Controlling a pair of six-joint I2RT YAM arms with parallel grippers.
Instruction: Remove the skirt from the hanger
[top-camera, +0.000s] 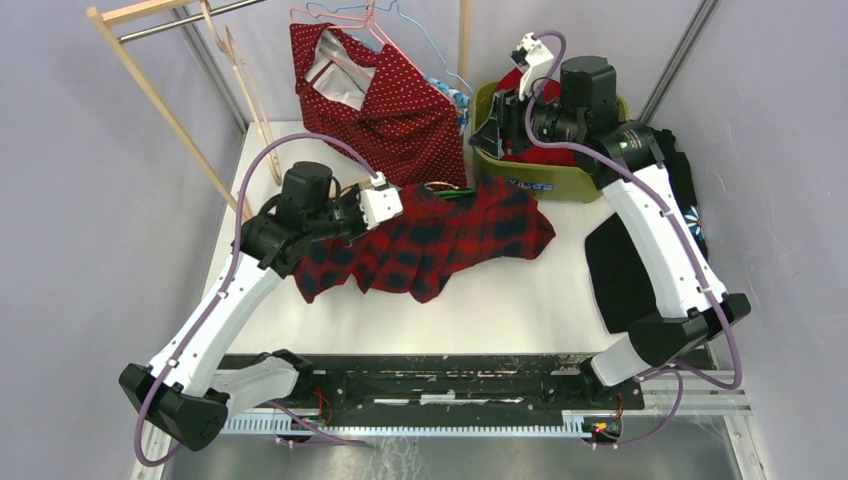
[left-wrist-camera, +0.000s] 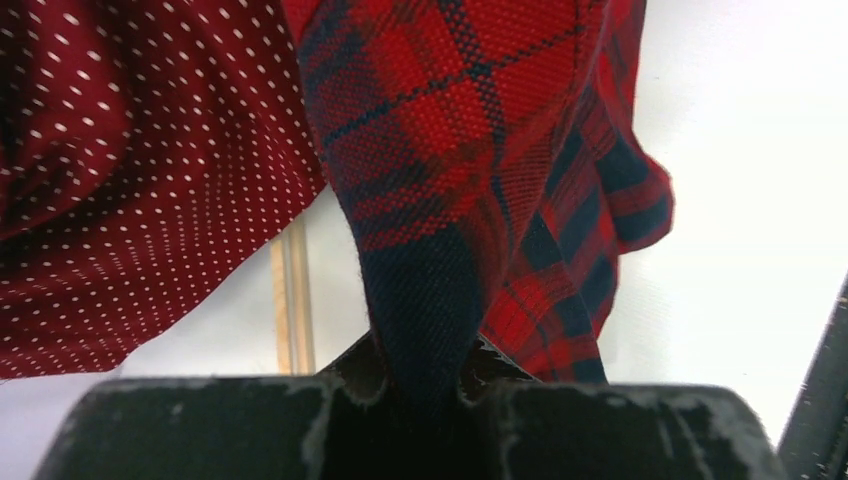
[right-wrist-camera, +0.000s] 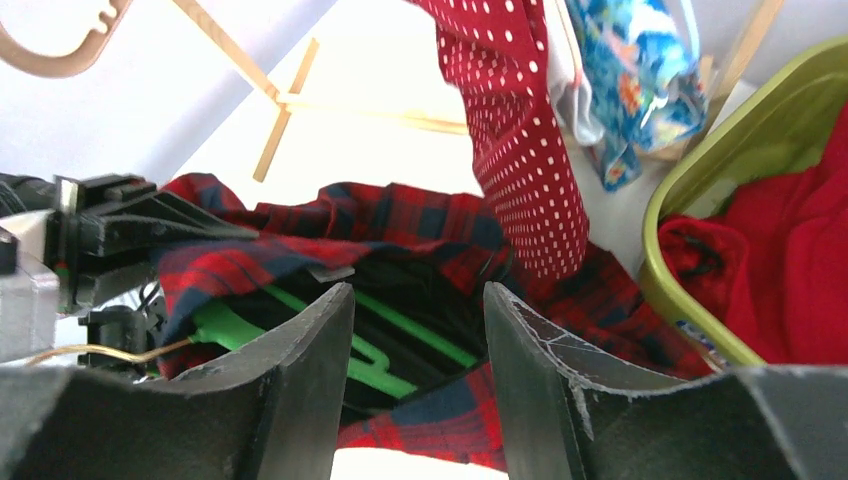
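Between L jaws: peaked fold, coarse-woven red/navy plaid skirt (left-wrist-camera: 440, 120)

I read the plaid skirt (left-wrist-camera: 440, 120) as coarse matt woven cloth, green hanger (right-wrist-camera: 225, 327) glossy plastic, polka-dot garment (top-camera: 400, 110) finer cloth, rack (top-camera: 150, 88) bare wood, bin (top-camera: 565, 187) smooth plastic.
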